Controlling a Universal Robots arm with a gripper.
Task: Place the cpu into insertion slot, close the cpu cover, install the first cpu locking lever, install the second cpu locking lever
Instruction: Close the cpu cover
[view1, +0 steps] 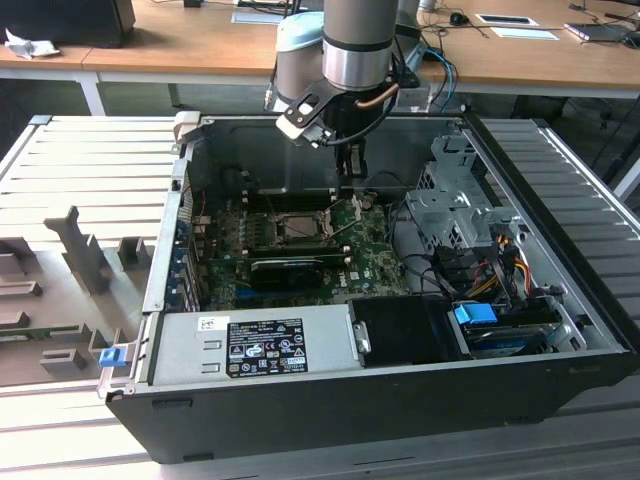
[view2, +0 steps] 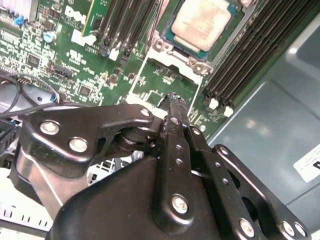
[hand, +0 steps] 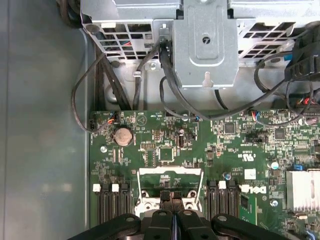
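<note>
The gripper (view2: 172, 100) has its fingers pinched together, nothing visible between them, low over the green motherboard (hand: 165, 135). In the exterior view the insertion slot (view1: 300, 226) lies near, at about eight o'clock from it. The cpu (view2: 202, 20) sits inside, the cpu cover (view2: 180, 47) standing open. For lever work, I judge slow, steady pushes with the closed tips best, kept clear of the memory slots (view2: 250, 55)

Your exterior view looks down into the case (view1: 300, 420), arm (view1: 355, 40) at twelve o'clock; both wrist views sit close above the motherboard (hand: 240, 150), sharing the insertion slot (view2: 165, 47).
</note>
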